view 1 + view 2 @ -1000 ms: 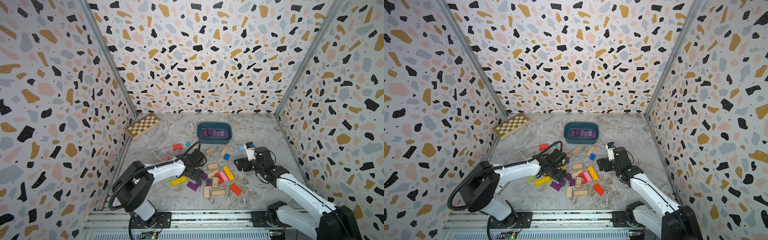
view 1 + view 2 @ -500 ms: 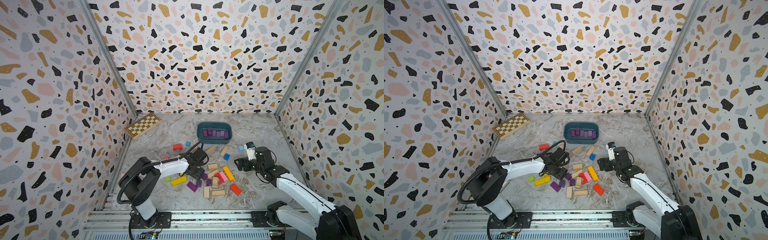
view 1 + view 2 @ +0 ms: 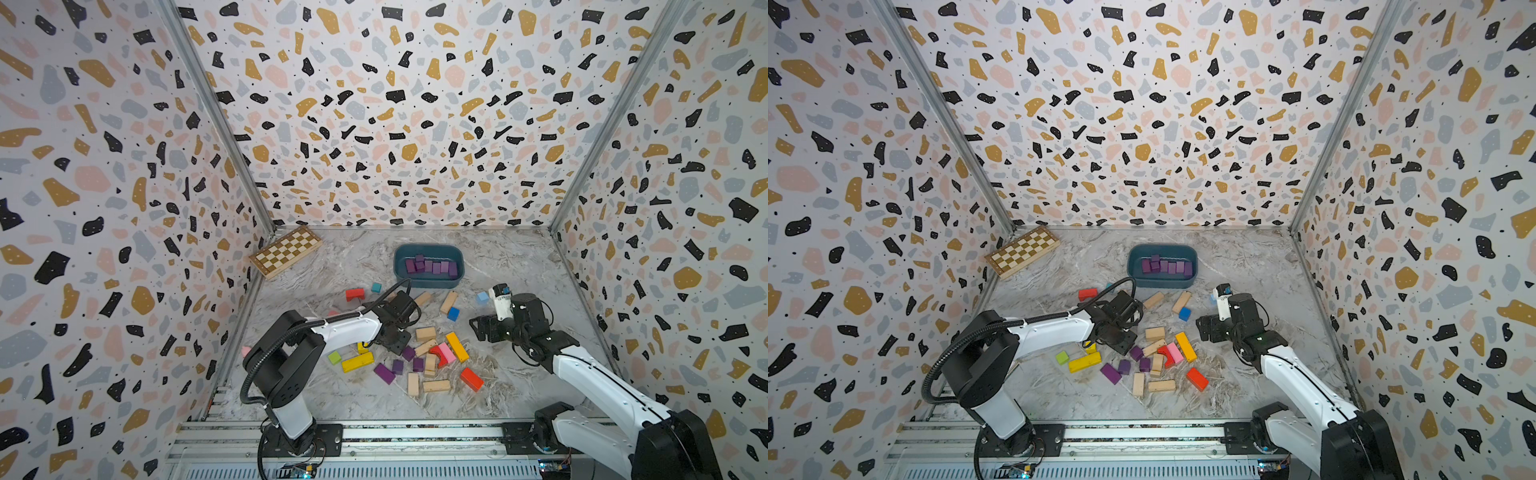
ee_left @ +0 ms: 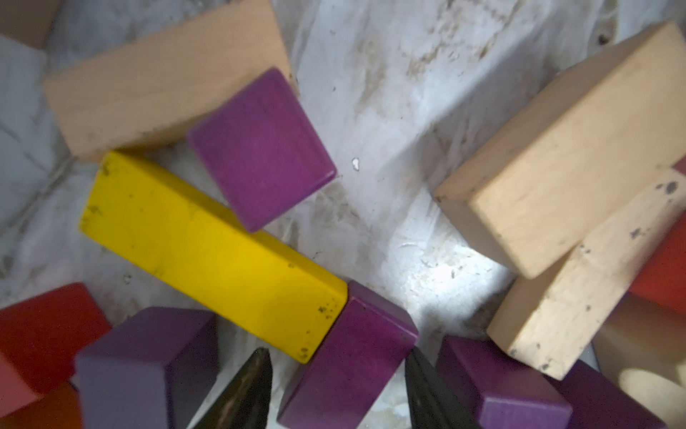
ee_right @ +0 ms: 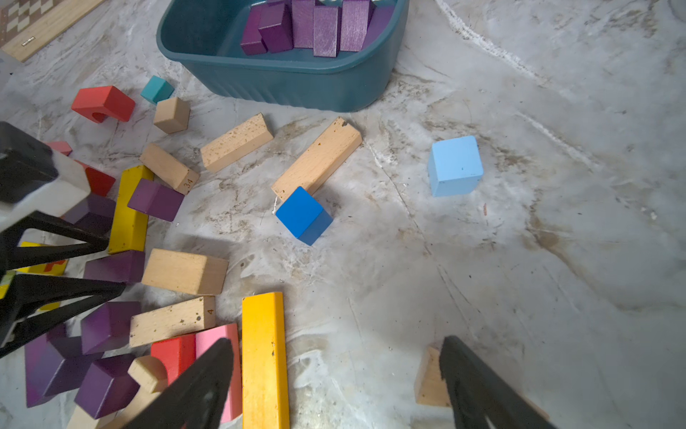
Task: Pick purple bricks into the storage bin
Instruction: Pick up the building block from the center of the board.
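In both top views the left gripper (image 3: 397, 343) is covering the purple brick it is working on. The left wrist view is showing that brick (image 4: 356, 334) sitting between the fingers (image 4: 245, 401), its near end cut off. Whether they are squeezing it I cannot tell. A yellow bar (image 4: 208, 252) is butting against it. The right gripper (image 5: 336, 341) is hanging spread wide, empty. The storage bin (image 3: 428, 284), at twelve o'clock from the block pile (image 3: 428, 361), is holding more purple bricks (image 3: 432, 266).

Arms: white shells w/ black joints, black cable (image 3: 244, 384) off left arm (image 3: 349, 328), right hand (image 5: 336, 340) black & triangular.
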